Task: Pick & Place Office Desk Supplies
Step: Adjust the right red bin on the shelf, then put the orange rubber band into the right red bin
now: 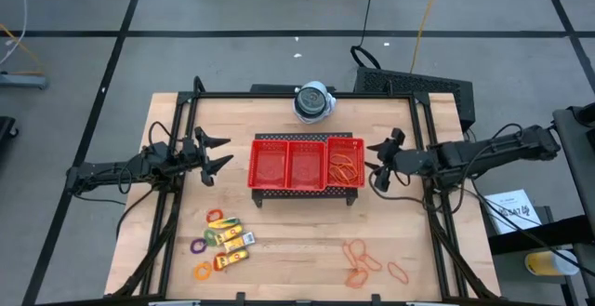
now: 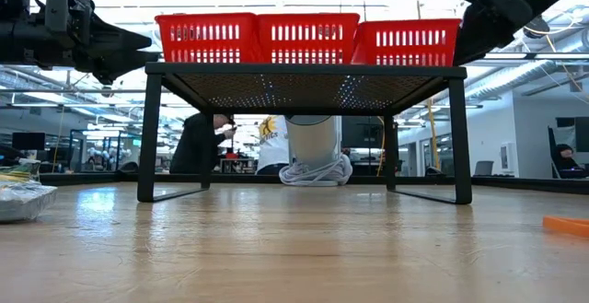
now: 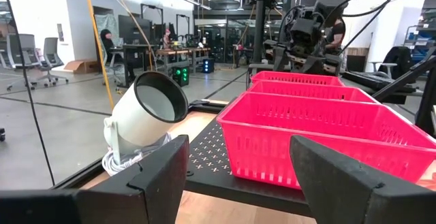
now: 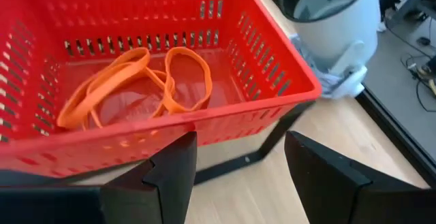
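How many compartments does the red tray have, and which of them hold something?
3. The left compartment and middle compartment of the red tray look empty; the right compartment holds orange rubber bands. Small items could be hidden by the mesh walls.

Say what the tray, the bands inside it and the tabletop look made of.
Tray: likely moulded plastic, glossy red, slotted walls.
Bands: probably rubber, matte orange, thin limp loops lying curled.
Tabletop: wood, pale planks with visible grain, slight sheen in the low view.
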Robot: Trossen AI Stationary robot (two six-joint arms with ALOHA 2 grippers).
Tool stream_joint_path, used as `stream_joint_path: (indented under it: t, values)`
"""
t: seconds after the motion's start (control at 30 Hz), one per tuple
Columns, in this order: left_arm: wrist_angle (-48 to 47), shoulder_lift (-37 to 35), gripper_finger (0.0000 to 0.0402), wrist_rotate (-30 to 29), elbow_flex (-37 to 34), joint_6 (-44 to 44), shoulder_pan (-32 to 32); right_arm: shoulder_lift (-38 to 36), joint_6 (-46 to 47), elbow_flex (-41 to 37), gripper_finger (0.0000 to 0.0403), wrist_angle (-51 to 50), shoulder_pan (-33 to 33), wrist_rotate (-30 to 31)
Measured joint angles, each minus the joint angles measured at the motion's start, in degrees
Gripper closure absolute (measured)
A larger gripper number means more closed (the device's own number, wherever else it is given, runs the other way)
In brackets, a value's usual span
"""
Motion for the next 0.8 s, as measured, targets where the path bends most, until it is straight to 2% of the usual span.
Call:
stream_joint_path:
  t: [0.23, 0.5, 0.63, 0.8]
  values:
    - [0.01, 0.00, 0.0135, 0.00, 0.00, 0.00, 0.00, 1.00, -1.71, -1.41, 0.0190, 4.00, 0.00, -0.05]
    - [0.01, 0.00, 0.0135, 0.00, 0.00, 0.00, 0.00, -1.49, -2.61, -0.35, 0.0190, -0.43, 0.02, -0.67]
    - [0.03, 0.00, 0.0135, 0.00, 0.00, 0.01, 0.00, -4.13, 0.32, 1.68, 0.0190, -6.03, 0.07, -4.83]
    - [0.02, 0.00, 0.0135, 0.00, 0.00, 0.01, 0.01, -6.58, 3.65, 1.98, 0.0190, -7.22, 2.05, -15.98]
